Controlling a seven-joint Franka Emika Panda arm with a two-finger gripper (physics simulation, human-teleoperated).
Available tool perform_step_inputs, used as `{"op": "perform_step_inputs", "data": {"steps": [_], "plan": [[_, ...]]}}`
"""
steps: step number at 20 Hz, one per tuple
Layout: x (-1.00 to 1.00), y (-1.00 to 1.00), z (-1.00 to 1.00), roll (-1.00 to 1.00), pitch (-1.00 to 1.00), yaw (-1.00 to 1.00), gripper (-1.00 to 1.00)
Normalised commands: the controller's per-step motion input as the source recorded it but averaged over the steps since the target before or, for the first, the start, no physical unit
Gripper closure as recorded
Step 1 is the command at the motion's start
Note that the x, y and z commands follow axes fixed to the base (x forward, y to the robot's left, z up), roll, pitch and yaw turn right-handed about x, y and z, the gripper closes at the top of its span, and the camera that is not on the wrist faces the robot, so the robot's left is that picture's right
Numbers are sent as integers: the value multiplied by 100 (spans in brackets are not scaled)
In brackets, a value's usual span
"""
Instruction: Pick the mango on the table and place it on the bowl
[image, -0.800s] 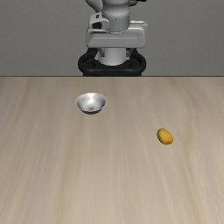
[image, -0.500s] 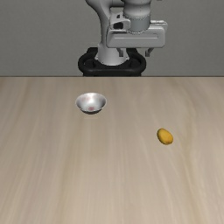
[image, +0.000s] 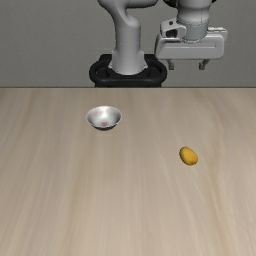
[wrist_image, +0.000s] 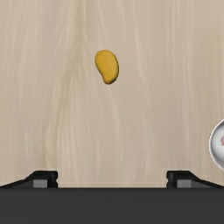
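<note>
My claw (image: 188, 66) hangs high and spread wide, mango (image: 189, 156) sitting on the counter (image: 60, 190) well apart from the bowl (image: 103, 118)

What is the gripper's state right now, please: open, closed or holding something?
Gripper: open, holding nothing; the small orange-yellow mango lies on the light wooden table, clear of it.

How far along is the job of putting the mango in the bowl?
Nothing is finished yet. The mango lies on the table, apart from the empty bowl. In hand: the gripper hangs open above the table, touching nothing, its camera facing the mango. Left: descend, grasp the mango, carry it to the bowl, release it.
</note>
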Motion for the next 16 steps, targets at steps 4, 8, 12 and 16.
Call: {"op": "perform_step_inputs", "data": {"steps": [4,8,12,16], "plan": [[100,0,0,0,0,0,-100],[100,0,0,0,0,0,-100],[75,25,0,0,0,0,-100],[0,0,-100,0,0,0,-100]]}}
